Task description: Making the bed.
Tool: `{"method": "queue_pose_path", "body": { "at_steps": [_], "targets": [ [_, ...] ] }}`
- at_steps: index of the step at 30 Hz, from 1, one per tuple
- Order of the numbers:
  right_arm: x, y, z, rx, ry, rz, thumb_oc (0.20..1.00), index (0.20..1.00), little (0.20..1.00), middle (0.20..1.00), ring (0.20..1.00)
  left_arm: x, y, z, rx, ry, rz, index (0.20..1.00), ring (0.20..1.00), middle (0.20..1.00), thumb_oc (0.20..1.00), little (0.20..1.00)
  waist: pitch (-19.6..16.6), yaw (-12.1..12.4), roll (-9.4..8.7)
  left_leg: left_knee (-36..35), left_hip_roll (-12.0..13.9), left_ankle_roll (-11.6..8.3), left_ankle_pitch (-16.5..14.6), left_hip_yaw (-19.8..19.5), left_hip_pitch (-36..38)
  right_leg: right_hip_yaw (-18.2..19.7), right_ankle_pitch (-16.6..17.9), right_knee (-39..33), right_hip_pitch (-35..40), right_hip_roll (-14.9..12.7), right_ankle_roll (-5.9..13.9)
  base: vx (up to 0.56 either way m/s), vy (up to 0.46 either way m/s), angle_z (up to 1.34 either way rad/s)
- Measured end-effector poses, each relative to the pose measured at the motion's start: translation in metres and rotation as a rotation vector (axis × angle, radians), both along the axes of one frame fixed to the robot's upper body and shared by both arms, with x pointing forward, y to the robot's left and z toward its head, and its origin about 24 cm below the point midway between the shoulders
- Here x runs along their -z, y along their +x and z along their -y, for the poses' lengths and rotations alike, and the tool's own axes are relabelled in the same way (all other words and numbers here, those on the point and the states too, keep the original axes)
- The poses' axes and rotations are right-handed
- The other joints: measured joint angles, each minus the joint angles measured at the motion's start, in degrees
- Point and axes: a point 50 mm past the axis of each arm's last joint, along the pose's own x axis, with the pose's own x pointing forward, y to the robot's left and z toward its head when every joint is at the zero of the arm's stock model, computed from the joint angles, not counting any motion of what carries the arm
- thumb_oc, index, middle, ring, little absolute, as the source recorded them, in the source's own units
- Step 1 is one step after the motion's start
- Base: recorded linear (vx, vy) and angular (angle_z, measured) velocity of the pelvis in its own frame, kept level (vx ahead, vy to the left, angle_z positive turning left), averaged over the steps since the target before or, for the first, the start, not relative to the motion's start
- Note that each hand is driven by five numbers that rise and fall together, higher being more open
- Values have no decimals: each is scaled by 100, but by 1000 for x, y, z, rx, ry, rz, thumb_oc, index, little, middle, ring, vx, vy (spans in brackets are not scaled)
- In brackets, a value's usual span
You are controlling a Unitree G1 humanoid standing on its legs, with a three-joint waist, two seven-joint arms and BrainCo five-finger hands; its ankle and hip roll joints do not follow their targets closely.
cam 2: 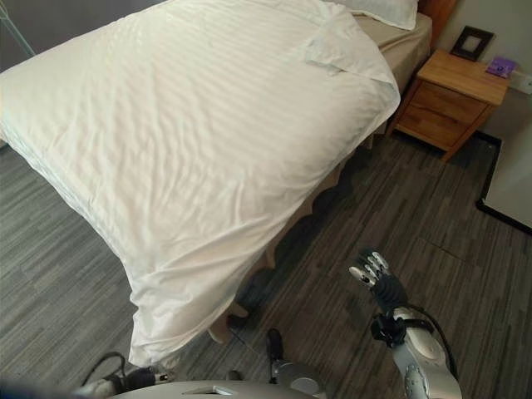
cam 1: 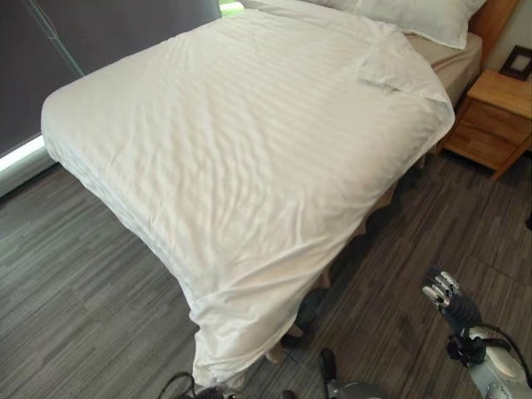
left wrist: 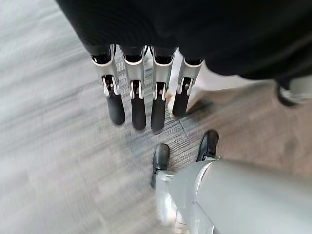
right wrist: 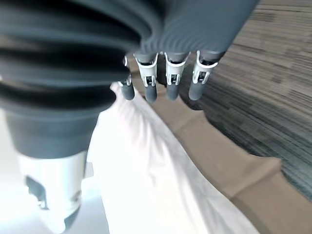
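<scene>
Now | white duvet [cam 1: 249, 141] covers bed | nightstand [cam 2: 449, 100] beside | grey floor [cam 1: 75, 291] | right hand [cam 2: 374, 274], left hand [left wrist: 141, 92] fingers straight, empty

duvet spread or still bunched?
Spread: the duvet lies flat across the bed, one top corner folded back, near corner hanging floorward.

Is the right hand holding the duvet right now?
No, the right hand hangs over the floor with straight fingers, apart from the duvet.
</scene>
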Motion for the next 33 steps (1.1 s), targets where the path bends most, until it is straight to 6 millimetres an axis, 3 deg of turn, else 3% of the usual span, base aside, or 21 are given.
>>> {"method": "queue_pose_path", "body": {
  "at_steps": [1, 2, 4, 5, 7, 9, 12, 13, 16, 17, 18, 20, 21, 22, 23, 25, 27, 33],
  "targets": [
    [-1, 0, 0, 0, 1, 1, 1000, 1000, 1000, 1000, 1000, -24, 10, -5, 16, -15, 63, 1000, 1000, 1000, 1000, 1000, 15, 28, -2, 0, 6, 0, 1, -16, 16, -5, -19, -12, 26, -1, 26, -24, -5, 9],
    [-1, -3, 3, 4, 2, -6, 1000, 1000, 1000, 1000, 1000, -80, 30, -22, 0, -41, 205, 1000, 1000, 1000, 1000, 1000, 70, 152, 36, -16, 8, -1, 0, -38, 75, -29, -47, -3, 93, -8, 35, -26, -4, 11],
    [3, -9, 4, 5, 13, -32, 1000, 1000, 1000, 1000, 1000, -150, 47, -37, 11, -46, 351, 1000, 1000, 1000, 1000, 1000, 59, 244, -30, -1, 7, -5, -2, -99, 80, -90, -53, 17, 125, -5, 30, -31, 0, 16],
    [8, -11, 2, -8, 28, -58, 1000, 1000, 1000, 1000, 1000, -201, 62, -45, -52, -159, 473, 1000, 1000, 1000, 1000, 1000, 49, 305, 99, 0, 2, -4, -2, -152, 113, -142, -78, 16, 173, -31, 35, -24, 1, 17],
    [12, -14, -4, -51, 44, -76, 1000, 1000, 1000, 1000, 1000, -235, 63, -33, -44, -371, 467, 1000, 1000, 1000, 1000, 1000, 45, 320, 127, -10, -10, -11, -9, -165, 89, -164, -83, 17, 160, -38, 47, -16, -1, 9],
    [14, -14, -11, -108, 57, -85, 1000, 1000, 1000, 1000, 1000, -244, 60, -8, 26, -595, 385, 1000, 1000, 1000, 1000, 1000, -9, 311, 294, 1, -25, -15, -14, -168, 135, -168, -65, 17, 181, -50, 26, 0, 0, 0],
    [15, -15, -16, -161, 58, -89, 1000, 1000, 1000, 1000, 1000, -240, 53, 5, 47, -744, 268, 1000, 1000, 1000, 1000, 1000, 32, 266, 229, 2, 1, -16, -11, -160, 182, -168, -62, 18, 228, -19, 23, -5, 3, -1],
    [13, -16, -18, -183, 64, -72, 1000, 1000, 1000, 1000, 1000, -232, 61, -5, -77, -961, 388, 1000, 1000, 1000, 1000, 1000, -1, 265, 307, 1, 17, -18, -11, -157, 204, -173, -68, 11, 257, -11, 27, 0, 0, 0],
    [15, -18, -18, -180, 76, -72, 1000, 1000, 1000, 1000, 1000, -216, 78, -27, -315, -1133, 596, 1000, 1000, 1000, 1000, 1000, 46, 281, 60, 2, 45, -65, 11, -180, 213, -186, -94, -2, 270, 14, 51, -16, 15, 3],
    [15, -16, -20, -178, 82, -59, 1000, 1000, 1000, 1000, 1000, -197, 82, -24, -420, -1225, 628, 1000, 1000, 1000, 1000, 1000, 37, 254, -66, 1, 49, -75, 15, -177, 167, -183, -93, -6, 239, 17, 51, -19, 18, 5],
    [15, -16, -20, -174, 85, -54, 1000, 1000, 1000, 1000, 1000, -189, 85, -22, -461, -1262, 643, 1000, 1000, 1000, 1000, 1000, 34, 290, -80, -11, 50, -74, 20, -181, 166, -193, -96, -8, 243, 6, 47, -27, 21, 3],
    [14, -12, -25, -183, 93, -41, 1000, 1000, 1000, 1000, 1000, -157, 86, -6, -549, -1304, 535, 1000, 1000, 1000, 1000, 1000, 33, 251, -232, 2, 42, -75, 32, -168, 151, -190, -105, -6, 184, 8, 23, -17, 17, -5],
    [13, -9, -27, -179, 94, -32, 1000, 1000, 1000, 1000, 1000, -138, 85, 5, -614, -1360, 481, 501, 501, 501, 501, 501, 21, 250, -266, 1, 35, -71, 35, -130, 115, -183, -98, -6, 148, 3, 18, -24, 33, -14],
    [13, -8, -27, -172, 96, -29, 1000, 1000, 1000, 1000, 1000, -121, 88, 16, -666, -1414, 436, 200, 200, 200, 200, 200, 22, 251, -268, 2, 23, -57, 44, -125, 103, -185, -57, -4, 143, -11, 50, -24, 51, -7],
    [15, -3, -31, -176, 99, -33, 1000, 1000, 1000, 1000, 1000, -88, 93, 39, -741, -1442, 301, 200, 200, 200, 200, 200, 26, 232, -273, 2, -6, -38, 56, -124, 83, -181, -31, -4, 119, -31, 57, -14, 53, -8],
    [10, 9, -39, -182, 128, 8, 1000, 1000, 1000, 1000, 1000, -60, 83, 56, -802, -1415, 159, 200, 200, 200, 200, 200, 65, 91, -332, 1, -24, -25, 64, -75, 40, -123, 4, -5, 52, -33, 55, -3, 31, -15],
    [9, 11, -39, -180, 128, 16, 1000, 1000, 1000, 1000, 1000, -54, 79, 59, -788, -1369, 116, 200, 200, 200, 200, 200, 81, -31, -364, 1, -16, -22, 60, 9, 43, -78, 11, 6, 40, -22, 50, 3, 29, -14],
    [14, 5, -41, -181, 142, -9, 1000, 1000, 1000, 1000, 1000, -61, 89, 57, -679, -1300, 134, 200, 200, 200, 200, 200, 105, -36, -331, -3, -20, -6, 45, 53, 56, -10, 43, -7, 39, -14, 37, 1, 17, -4]
  ]
}}
